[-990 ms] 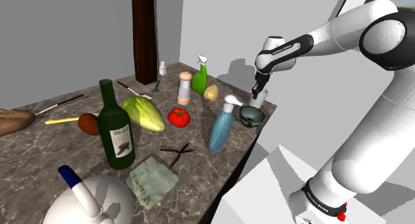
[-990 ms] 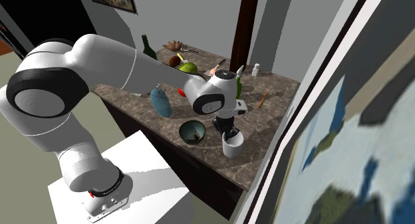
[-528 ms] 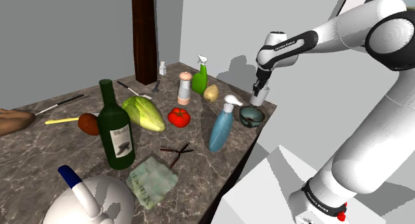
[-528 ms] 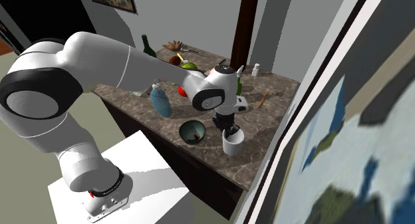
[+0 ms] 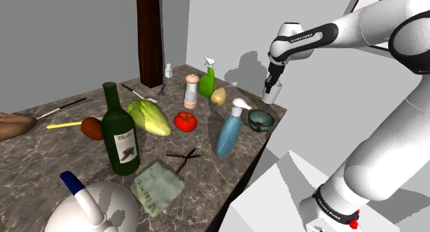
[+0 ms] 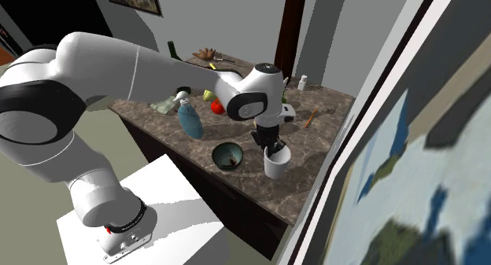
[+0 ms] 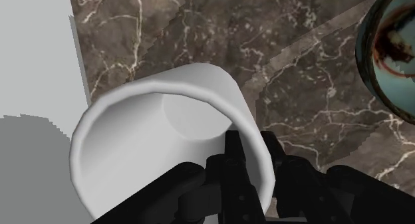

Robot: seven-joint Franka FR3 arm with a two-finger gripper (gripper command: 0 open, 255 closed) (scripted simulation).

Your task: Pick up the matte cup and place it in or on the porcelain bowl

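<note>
I count one white cup (image 5: 273, 93) and one dark bowl (image 5: 260, 119). Spray bottles come to two: a green spray bottle (image 5: 207, 80) and a blue spray bottle (image 5: 229, 133). I make out one wine bottle (image 5: 120, 134), one tomato (image 5: 185, 120), one potato (image 5: 218, 96) and one lettuce (image 5: 151, 118). Shakers, two: a tall shaker (image 5: 191, 91) and a small shaker (image 5: 168, 71). One pair of shears (image 5: 182, 155), one cloth (image 5: 157, 186), one white kettle (image 5: 89, 210).

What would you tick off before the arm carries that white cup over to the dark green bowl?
1. Fingers clamped on the plain white cup's rim: ok.
2. Cup clear of the brown marble counter: ok.
3. Cup upright: ok.
4. Cup above the dark teal bowl: not ok, it hangs beside it.
5. Bowl empty: ok.
6. Blue spray bottle out of the way: ok.
</note>
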